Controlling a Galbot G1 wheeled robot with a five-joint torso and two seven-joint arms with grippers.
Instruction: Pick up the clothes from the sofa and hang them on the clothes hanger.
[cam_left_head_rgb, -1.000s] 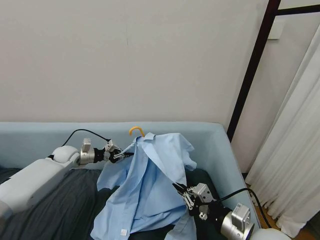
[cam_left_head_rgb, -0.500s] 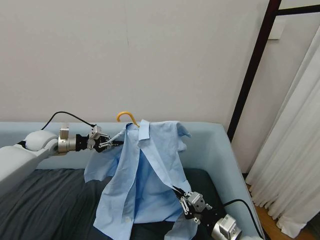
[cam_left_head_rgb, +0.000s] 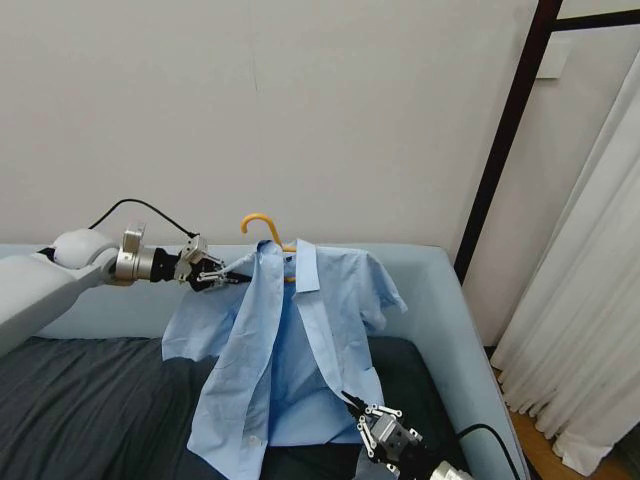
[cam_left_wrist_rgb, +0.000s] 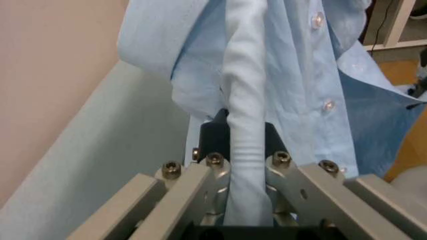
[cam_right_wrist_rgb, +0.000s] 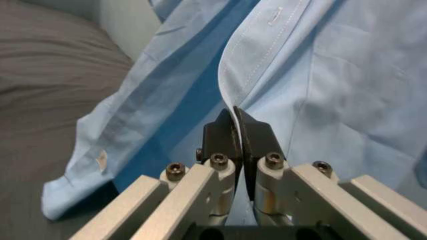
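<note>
A light blue shirt (cam_left_head_rgb: 290, 350) hangs on a hanger with a yellow hook (cam_left_head_rgb: 260, 224), held up above the sofa. My left gripper (cam_left_head_rgb: 222, 278) is shut on the shirt's left shoulder, level with the sofa back. The left wrist view shows a bunched fold of shirt cloth (cam_left_wrist_rgb: 245, 125) pinched in my left gripper (cam_left_wrist_rgb: 243, 137). My right gripper (cam_left_head_rgb: 372, 425) is low at the front, shut on the shirt's lower front edge. The right wrist view shows the shirt's front buttonhole edge (cam_right_wrist_rgb: 235, 100) clamped in my right gripper (cam_right_wrist_rgb: 237, 131).
The pale blue sofa back (cam_left_head_rgb: 100, 265) runs across the view, with a dark grey cover (cam_left_head_rgb: 90, 410) on the seat. A dark upright post (cam_left_head_rgb: 505, 130) stands at the right, beside a white curtain (cam_left_head_rgb: 590, 320). A plain wall lies behind.
The left gripper has lifted the shirt and hanger higher, so the shirt now hangs straighter. The right gripper has sunk lower in the head view, still holding the front edge.
</note>
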